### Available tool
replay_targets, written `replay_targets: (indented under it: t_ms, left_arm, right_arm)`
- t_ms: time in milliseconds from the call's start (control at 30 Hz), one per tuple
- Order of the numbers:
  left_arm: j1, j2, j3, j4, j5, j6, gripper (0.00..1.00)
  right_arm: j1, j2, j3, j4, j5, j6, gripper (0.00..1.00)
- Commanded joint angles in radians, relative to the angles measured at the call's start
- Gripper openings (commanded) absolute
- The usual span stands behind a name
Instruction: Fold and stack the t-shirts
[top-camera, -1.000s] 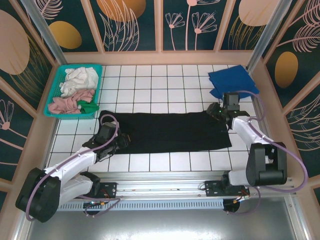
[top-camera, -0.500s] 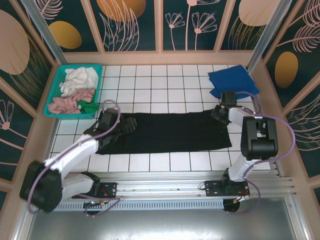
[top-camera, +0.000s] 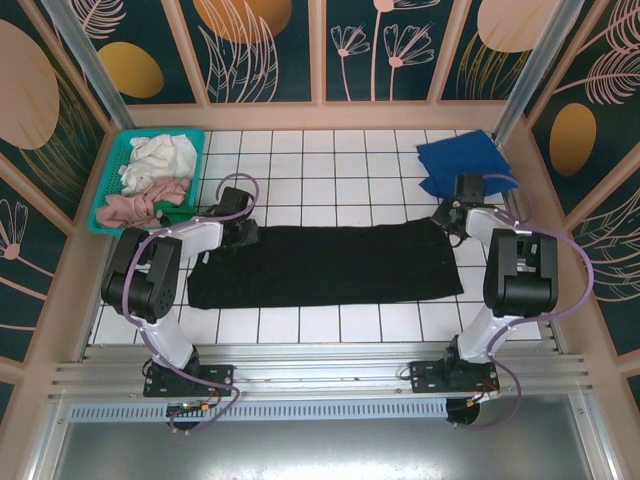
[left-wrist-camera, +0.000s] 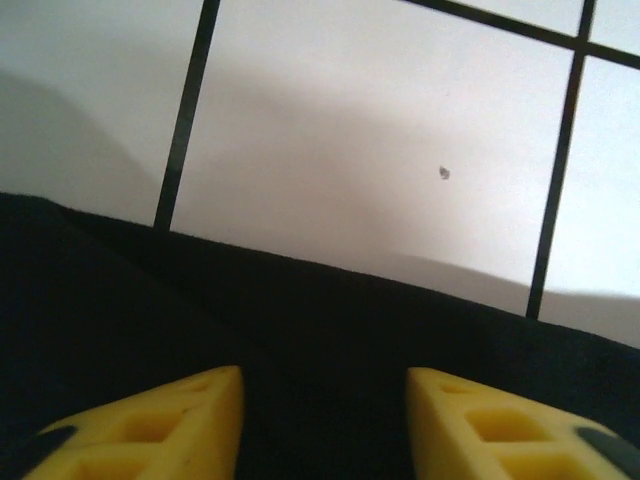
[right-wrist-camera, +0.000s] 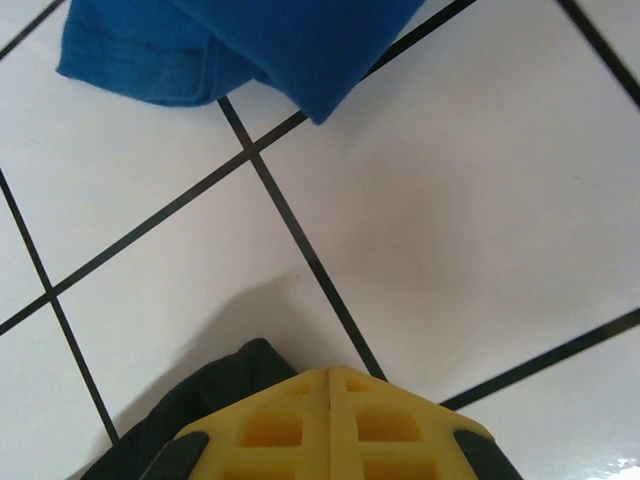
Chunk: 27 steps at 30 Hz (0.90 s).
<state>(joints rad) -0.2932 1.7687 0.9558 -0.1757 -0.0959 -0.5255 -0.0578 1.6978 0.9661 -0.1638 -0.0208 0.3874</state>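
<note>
Black t-shirt (top-camera: 330, 265) lay flat, a long band beneath my open left gripper (left-wrist-camera: 322, 388), which had swung farther out; right gripper (right-wrist-camera: 330, 378) closed.

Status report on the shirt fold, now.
Left gripper open over far left edge of black t-shirt. Right gripper shut on its far right corner. Shirt lies in a long flat strip; blue t-shirt beyond, nothing between.
</note>
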Motion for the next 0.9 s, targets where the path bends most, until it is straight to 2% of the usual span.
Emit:
replay_targets:
  t_ms: [0,33,100,167,367,467,533,600,733,867]
  left_arm:
    - [0.008,0.025,0.011,-0.025,-0.028,0.003,0.39]
    - [0.009,0.026,0.011,-0.026,-0.033,0.004,0.37]
    - [0.010,0.028,0.011,-0.025,-0.033,0.001,0.33]
    - [0.011,0.030,0.011,-0.021,-0.027,0.001,0.32]
    - [0.011,0.040,0.010,-0.019,-0.021,0.003,0.31]
    - [0.011,0.039,0.011,-0.020,-0.028,0.005,0.30]
    - [0.013,0.040,0.011,-0.022,-0.033,0.005,0.25]
    - [0.017,0.038,0.010,-0.023,-0.035,0.006,0.22]
    - [0.025,0.043,0.011,-0.029,-0.038,0.014,0.13]
    - [0.035,0.044,0.011,-0.034,-0.044,0.019,0.05]
  right_arm:
    - [0.045,-0.043,-0.009,0.005,-0.061,-0.042,0.22]
    - [0.067,-0.031,-0.001,-0.003,-0.044,-0.048,0.30]
    - [0.103,0.003,0.022,-0.031,0.020,-0.057,0.40]
    - [0.122,0.041,0.041,-0.051,0.080,-0.059,0.42]
    - [0.141,0.122,0.092,-0.083,0.128,-0.077,0.42]
    - [0.143,0.153,0.128,-0.121,0.163,-0.092,0.35]
    - [0.140,0.163,0.142,-0.150,0.205,-0.099,0.17]
    - [0.129,0.146,0.141,-0.164,0.225,-0.095,0.09]
    - [0.083,0.075,0.129,-0.147,0.168,-0.091,0.03]
    - [0.007,0.018,0.106,-0.123,0.104,-0.076,0.02]
